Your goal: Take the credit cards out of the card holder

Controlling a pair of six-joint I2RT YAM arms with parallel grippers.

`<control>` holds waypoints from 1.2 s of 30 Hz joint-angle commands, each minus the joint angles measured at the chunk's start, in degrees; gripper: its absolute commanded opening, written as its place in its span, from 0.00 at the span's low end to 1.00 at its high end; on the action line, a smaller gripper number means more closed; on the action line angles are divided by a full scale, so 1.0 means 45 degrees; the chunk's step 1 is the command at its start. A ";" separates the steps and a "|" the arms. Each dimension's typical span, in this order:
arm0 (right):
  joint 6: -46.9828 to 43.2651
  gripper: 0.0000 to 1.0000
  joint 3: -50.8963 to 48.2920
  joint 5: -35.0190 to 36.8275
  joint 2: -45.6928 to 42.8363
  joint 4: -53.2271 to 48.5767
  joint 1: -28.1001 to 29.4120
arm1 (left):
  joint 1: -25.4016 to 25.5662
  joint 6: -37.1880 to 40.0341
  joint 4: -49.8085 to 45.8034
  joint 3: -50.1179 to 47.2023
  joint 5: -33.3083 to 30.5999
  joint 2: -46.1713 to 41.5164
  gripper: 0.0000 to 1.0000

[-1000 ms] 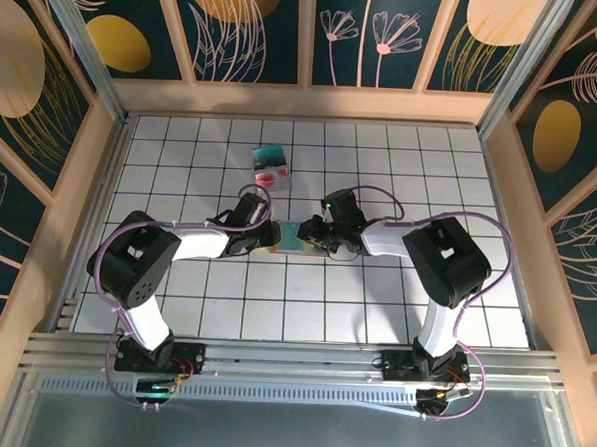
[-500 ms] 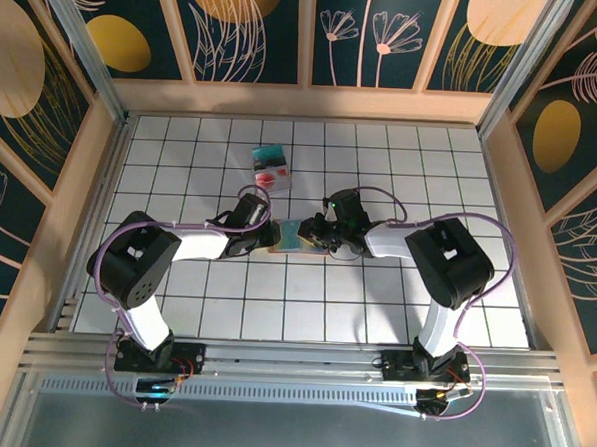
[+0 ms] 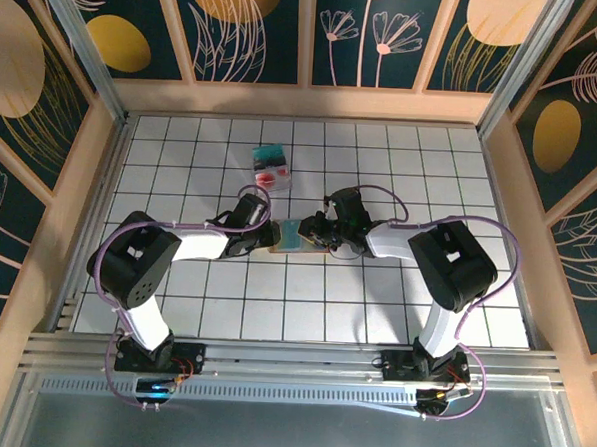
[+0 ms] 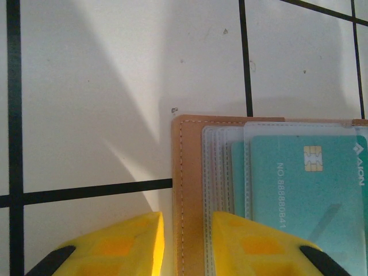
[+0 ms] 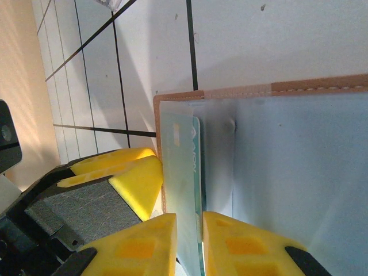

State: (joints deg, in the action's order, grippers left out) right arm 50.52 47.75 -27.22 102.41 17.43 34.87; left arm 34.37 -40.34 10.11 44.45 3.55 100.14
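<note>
Barely anything is changing since a second ago: the right arm's elbow is sitting slightly further toward the right and near edges of the tabletop, while both grippers and the wallet are staying put.

Right gripper (image 5: 190, 227) is straddling the edge of a teal credit card (image 5: 197, 167). Its yellow fingers (image 5: 144, 241) are open to a narrow gap around the card. The card is sitting in a clear plastic sleeve, and I cannot tell whether the sleeve is between the fingers too.

Left gripper (image 4: 188, 230) is standing partly spread, with its yellow fingers (image 4: 123, 241) straddling the stitched tan border. One finger is over the tile and the other over the sleeves. Whether they are pressing down is not clear.

Both are working on the flat tan leather card holder (image 3: 296, 234), which is lying open, grey-blue inside up, about the middle of the white tiled tabletop (image 3: 382, 168). The left gripper is at the holder's left end and the right gripper at its right end. Clear sleeves are fanning over the lining, and the teal card is showing a gold chip.

A small clear plastic box (image 3: 271, 166) with teal and red contents is lying apart from the holder, between it and the far edge.
</note>
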 commanded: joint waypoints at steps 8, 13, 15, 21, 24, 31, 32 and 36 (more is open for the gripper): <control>0.0638 0.19 -0.0498 -0.0804 0.0136 0.1600 0.0013 | 0.0176 -0.0130 0.0058 -0.0307 0.1334 0.0911 0.29; 0.1178 0.21 -0.0882 -0.1138 0.0492 0.2802 -0.0097 | 0.0192 -0.0124 0.0078 -0.0326 0.1435 0.0942 0.29; 0.1180 0.21 -0.0903 -0.1082 0.0595 0.2788 -0.0131 | 0.0189 -0.0137 0.0097 -0.0326 0.1474 0.0970 0.29; 0.1170 0.23 -0.0979 -0.0962 0.0879 0.2929 -0.0123 | 0.0204 -0.0178 0.0175 -0.0326 0.1593 0.1067 0.29; 0.1268 0.23 -0.1000 -0.0981 0.1046 0.3229 -0.0132 | 0.0202 -0.0200 0.0202 -0.0329 0.1652 0.1123 0.29; 0.1540 0.17 -0.1098 -0.1351 0.1139 0.4200 -0.0122 | 0.0309 -0.0290 0.0253 -0.0375 0.1841 0.1084 0.29; 0.1563 0.16 -0.1179 -0.1391 0.1079 0.4284 -0.0132 | 0.0347 -0.0328 0.0287 -0.0383 0.1912 0.1048 0.29; 0.1641 0.13 -0.1531 -0.1517 0.0704 0.4606 -0.0237 | 0.0579 -0.0575 0.0250 -0.0463 0.1817 0.0844 0.29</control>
State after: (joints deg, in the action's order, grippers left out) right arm 57.34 42.02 -31.88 107.02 33.45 34.15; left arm 34.17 -41.01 11.03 44.16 4.43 100.29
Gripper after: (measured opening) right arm 0.137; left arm 0.294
